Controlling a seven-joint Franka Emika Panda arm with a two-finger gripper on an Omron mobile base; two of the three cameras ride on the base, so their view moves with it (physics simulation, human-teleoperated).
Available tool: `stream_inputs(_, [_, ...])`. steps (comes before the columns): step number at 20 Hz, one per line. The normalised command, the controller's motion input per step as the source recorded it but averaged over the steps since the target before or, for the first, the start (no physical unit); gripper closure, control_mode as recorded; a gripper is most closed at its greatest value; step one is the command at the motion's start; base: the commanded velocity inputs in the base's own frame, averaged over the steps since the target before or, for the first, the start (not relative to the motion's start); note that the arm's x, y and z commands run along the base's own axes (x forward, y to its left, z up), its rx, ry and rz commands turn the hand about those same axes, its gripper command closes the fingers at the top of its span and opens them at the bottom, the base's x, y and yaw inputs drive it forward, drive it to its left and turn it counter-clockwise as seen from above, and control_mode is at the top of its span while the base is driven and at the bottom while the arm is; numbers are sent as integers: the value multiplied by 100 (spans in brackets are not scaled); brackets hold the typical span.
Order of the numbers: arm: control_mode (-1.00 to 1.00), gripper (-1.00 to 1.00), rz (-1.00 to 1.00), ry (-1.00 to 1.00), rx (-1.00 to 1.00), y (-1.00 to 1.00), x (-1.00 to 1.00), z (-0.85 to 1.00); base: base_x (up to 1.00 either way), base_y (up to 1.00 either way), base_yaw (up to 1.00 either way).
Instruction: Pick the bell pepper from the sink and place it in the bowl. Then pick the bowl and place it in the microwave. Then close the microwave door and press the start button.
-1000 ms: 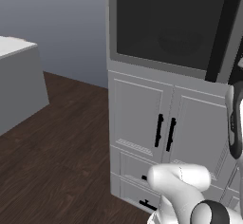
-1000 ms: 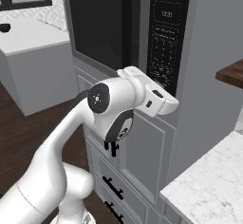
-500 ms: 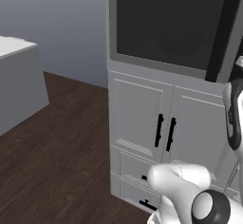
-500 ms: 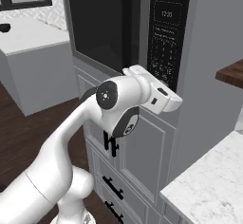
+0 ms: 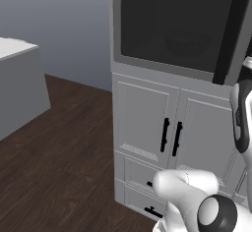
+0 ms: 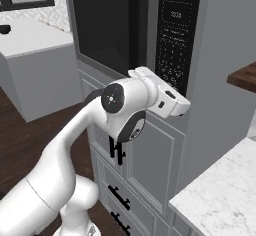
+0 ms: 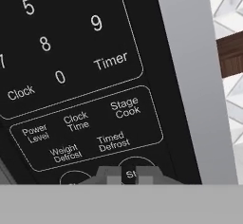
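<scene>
The microwave door (image 5: 172, 24) is closed, its dark glass window (image 6: 105, 27) facing me with a black handle (image 6: 134, 25) on its right. The black control strip (image 6: 175, 35) stands beside it. My gripper (image 6: 183, 108) is at the strip's lower end. In the hand view the keypad (image 7: 71, 52) is very close, and the round start button (image 7: 135, 167) sits just above my gripper (image 7: 128, 176), whose fingers (image 7: 108, 175) stand close together with nothing held. The bowl shows faintly through the glass, the bell pepper is hidden, and the sink is out of view.
Grey cabinet doors with black handles (image 5: 170, 135) and drawers stand under the microwave. A grey island counter (image 6: 35, 45) is off to the left, a white marble counter (image 6: 220, 195) lies at the lower right, and a wooden shelf (image 6: 245, 77) is on the right wall.
My hand has edged slightly up and closer to the control strip. The door has stayed closed.
</scene>
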Motion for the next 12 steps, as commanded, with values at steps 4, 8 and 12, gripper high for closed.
stream_inputs(4, [-100, 100, 0, 0, 0, 0, 13, -5, 0, 0, 0])
stream_inputs(8, [-100, 100, 0, 0, 0, 0, 0, 0, 0, 0, 0])
stream_inputs(12, [-100, 100, 0, 0, 0, 9, -11, 0, 0, 0, 0])
